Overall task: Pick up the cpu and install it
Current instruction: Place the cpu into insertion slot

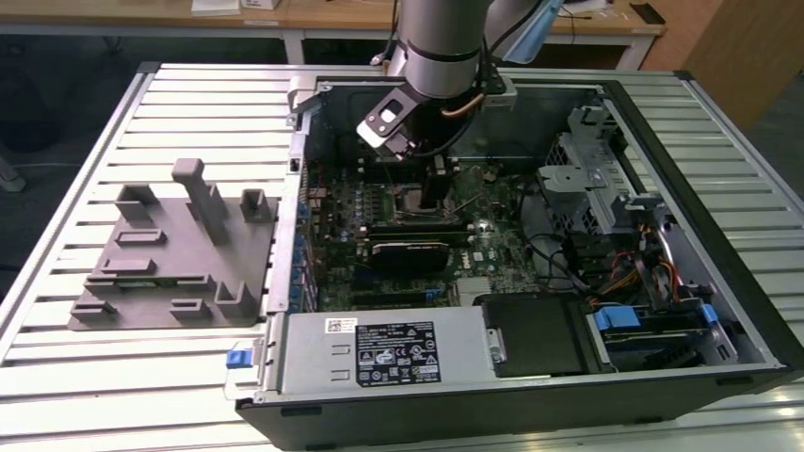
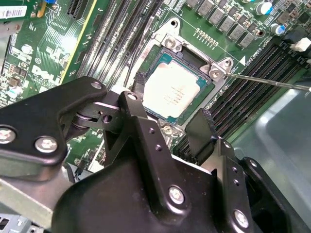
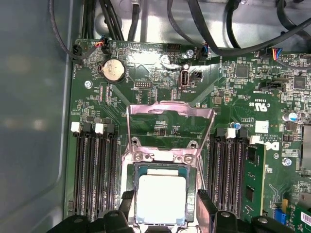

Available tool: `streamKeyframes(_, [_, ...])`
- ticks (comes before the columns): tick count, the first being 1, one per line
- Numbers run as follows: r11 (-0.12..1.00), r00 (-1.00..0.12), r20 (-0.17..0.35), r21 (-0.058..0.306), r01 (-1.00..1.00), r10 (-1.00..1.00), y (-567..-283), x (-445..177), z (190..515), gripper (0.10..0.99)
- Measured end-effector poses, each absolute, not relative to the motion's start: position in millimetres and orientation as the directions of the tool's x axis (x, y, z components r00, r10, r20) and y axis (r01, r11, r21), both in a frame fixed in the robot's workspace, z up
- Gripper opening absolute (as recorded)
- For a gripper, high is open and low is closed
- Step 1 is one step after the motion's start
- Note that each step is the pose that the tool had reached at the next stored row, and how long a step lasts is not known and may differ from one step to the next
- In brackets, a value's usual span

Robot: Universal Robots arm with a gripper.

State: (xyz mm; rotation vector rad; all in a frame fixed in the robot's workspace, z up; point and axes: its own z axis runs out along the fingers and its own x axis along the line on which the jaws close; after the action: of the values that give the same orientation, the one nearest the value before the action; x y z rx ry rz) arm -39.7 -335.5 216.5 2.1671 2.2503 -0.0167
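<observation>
The cpu (image 3: pixel 163 196), a silvery square chip with a tan rim, lies flat inside the dark metal-framed socket (image 3: pixel 146 156) on the green motherboard; the second wrist view shows the cpu (image 2: pixel 174 92) there too. The socket's load plate (image 3: pixel 170 109) stands hinged up, and its thin wire lever (image 2: pixel 267 80) sticks out to one side. My gripper (image 3: pixel 165 208) hangs low over the chip. One black fingertip (image 3: pixel 127 204) is on each side of it, with a small gap to the chip's edges, so the gripper (image 2: pixel 170 99) is open. In the exterior view the gripper (image 1: pixel 434 202) reaches down into the open computer case.
Black memory slots (image 3: pixel 92 170) flank the socket on both sides. Cables (image 3: pixel 218 29) run along the case wall beyond the board. The power supply (image 1: pixel 383 353) and drive cage (image 1: pixel 628 311) fill the near end of the case. A grey fixture (image 1: pixel 176 254) stands on the slatted table at the exterior view's left.
</observation>
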Motion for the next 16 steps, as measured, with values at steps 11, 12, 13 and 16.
streamKeyframes(11, [0.038, -0.038, -0.020, 0.004, 0.999, 0.999, -335.5, -39.7, 216.6, 0.302])
streamKeyframes(12, [0.038, -0.038, -0.020, 0.004, 0.999, 0.999, -335.5, -39.7, 216.6, 0.302])
streamKeyframes(13, [0.038, -0.038, -0.020, 0.004, 0.999, 0.999, -335.5, -39.7, 216.6, 0.243])
streamKeyframes(16, [0.038, -0.038, -0.020, 0.004, 0.999, 0.999, -335.5, -39.7, 216.6, 0.125])
